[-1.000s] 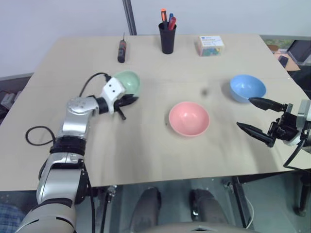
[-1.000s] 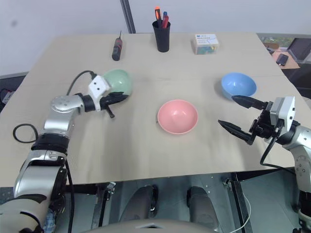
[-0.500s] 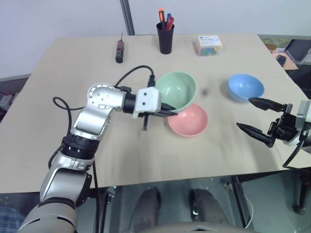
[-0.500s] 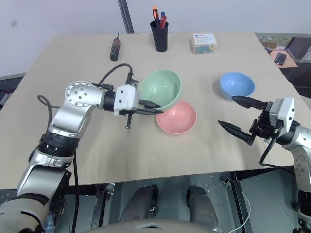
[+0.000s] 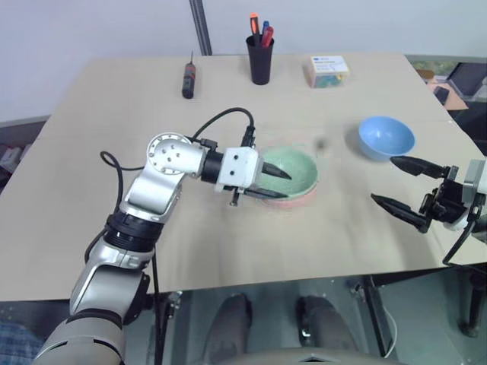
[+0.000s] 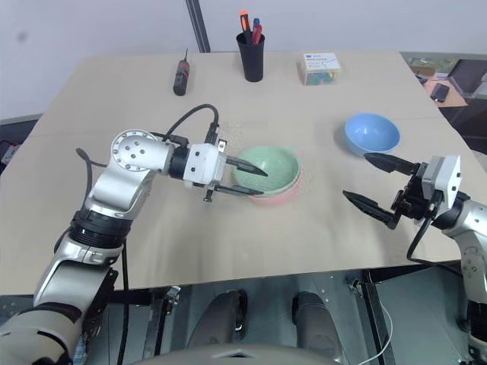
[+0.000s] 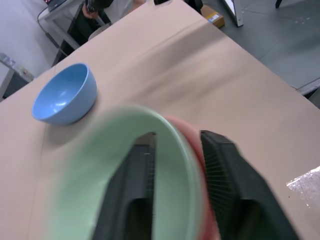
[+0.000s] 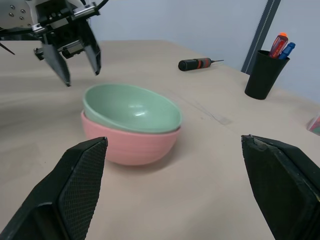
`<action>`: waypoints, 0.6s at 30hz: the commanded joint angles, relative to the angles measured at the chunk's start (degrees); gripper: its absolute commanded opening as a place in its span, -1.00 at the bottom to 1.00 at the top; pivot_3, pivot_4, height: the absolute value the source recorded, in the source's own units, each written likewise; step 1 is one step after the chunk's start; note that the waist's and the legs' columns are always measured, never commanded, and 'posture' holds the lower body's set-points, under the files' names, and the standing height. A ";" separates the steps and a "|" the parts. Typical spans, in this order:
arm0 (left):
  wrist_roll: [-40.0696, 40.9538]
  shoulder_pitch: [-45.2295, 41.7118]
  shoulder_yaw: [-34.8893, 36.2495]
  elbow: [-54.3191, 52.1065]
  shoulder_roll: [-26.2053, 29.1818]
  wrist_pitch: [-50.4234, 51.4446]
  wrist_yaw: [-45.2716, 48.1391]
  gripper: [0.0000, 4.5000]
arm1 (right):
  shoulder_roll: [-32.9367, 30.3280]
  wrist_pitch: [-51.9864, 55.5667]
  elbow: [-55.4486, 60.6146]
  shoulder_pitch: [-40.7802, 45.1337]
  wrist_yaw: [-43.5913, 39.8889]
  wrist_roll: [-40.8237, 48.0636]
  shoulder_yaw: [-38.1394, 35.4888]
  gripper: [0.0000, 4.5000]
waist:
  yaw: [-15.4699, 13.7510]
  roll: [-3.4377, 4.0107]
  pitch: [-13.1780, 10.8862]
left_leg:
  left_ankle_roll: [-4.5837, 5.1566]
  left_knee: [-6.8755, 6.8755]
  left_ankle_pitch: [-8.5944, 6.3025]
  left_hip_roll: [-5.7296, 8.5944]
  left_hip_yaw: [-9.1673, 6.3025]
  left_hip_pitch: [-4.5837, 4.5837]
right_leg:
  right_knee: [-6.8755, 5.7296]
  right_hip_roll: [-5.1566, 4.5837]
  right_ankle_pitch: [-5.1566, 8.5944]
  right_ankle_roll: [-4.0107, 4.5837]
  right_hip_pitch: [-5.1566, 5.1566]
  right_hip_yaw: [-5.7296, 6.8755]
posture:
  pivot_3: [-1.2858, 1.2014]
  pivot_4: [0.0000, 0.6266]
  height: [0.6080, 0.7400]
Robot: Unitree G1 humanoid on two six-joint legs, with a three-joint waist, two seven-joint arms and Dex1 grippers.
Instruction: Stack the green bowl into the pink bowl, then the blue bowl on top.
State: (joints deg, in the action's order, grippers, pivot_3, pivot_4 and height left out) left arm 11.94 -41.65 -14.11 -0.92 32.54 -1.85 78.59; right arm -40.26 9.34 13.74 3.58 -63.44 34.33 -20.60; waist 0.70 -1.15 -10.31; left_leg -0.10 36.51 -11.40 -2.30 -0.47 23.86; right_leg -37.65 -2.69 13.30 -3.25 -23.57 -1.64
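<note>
Inside the salmon-pink plastic bowl (image 8: 131, 143) sits the mint-green plastic bowl (image 8: 131, 107), released by the open left hand (image 5: 278, 185); the right hand (image 5: 403, 184) is open too.

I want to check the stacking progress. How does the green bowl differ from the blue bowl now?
The green bowl sits nested in the pink bowl, slightly tilted; the blue bowl stands alone on the table. The green bowl is at the left gripper, whose fingers are open; the blue bowl lies near the open right gripper. Both look the same size and shape.
</note>
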 commanded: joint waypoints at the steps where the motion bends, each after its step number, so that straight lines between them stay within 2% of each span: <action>1: 0.64 -1.25 1.78 0.91 -1.93 -3.49 -2.80 0.66 | -0.38 -1.40 1.89 0.02 0.25 0.55 -0.67 1.00 | -0.02 0.00 0.00 | 0.00 0.00 0.00 0.00 0.00 0.00 | 0.00 0.00 0.00 0.00 0.00 0.00 | 0.03 -0.52 1.00; 3: 1.25 -1.71 2.82 1.92 -3.23 -4.44 -4.43 0.91 | -0.41 -1.56 1.75 -0.15 0.24 0.50 -0.65 1.00 | -0.04 0.00 0.00 | 0.00 0.01 0.00 0.00 -0.01 0.00 | -0.01 0.00 0.00 0.00 0.00 0.00 | 0.03 -0.52 1.00; 4: 1.87 -1.78 3.43 2.26 -3.58 -4.13 -5.00 0.96 | -0.45 -1.70 1.60 -0.18 0.21 0.43 -0.63 1.00 | -0.03 0.00 0.00 | 0.00 0.01 0.00 0.00 -0.01 0.00 | -0.01 0.00 0.00 0.00 0.00 0.00 | 0.03 -0.52 1.00; 11: 11.61 2.51 11.10 2.31 -2.58 6.01 -7.65 0.96 | -1.03 -2.54 -1.66 2.12 1.04 -1.63 -0.23 1.00 | 0.35 0.02 0.01 | 0.00 0.01 0.00 -0.01 -0.01 -0.05 | -0.06 0.01 0.00 -0.01 0.00 -0.01 | 0.03 -0.52 1.00; 18: 19.68 11.10 20.06 2.26 0.28 10.16 -7.37 0.96 | -1.38 -4.74 -9.71 10.04 4.07 -8.55 3.52 1.00 | 0.10 0.02 0.00 | 0.00 0.02 0.00 -0.01 0.00 -0.05 | -0.08 0.01 -0.02 0.02 -0.01 -0.02 | 0.03 -0.52 1.00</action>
State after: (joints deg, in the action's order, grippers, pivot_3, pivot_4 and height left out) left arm 29.23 -31.07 3.05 2.79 31.58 7.34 71.07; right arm -40.70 6.16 5.16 11.55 -60.19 27.14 -17.40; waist 0.79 -1.13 -10.31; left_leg -0.10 36.53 -11.40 -2.32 -0.49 23.82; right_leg -37.72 -2.68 13.28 -3.23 -23.57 -1.63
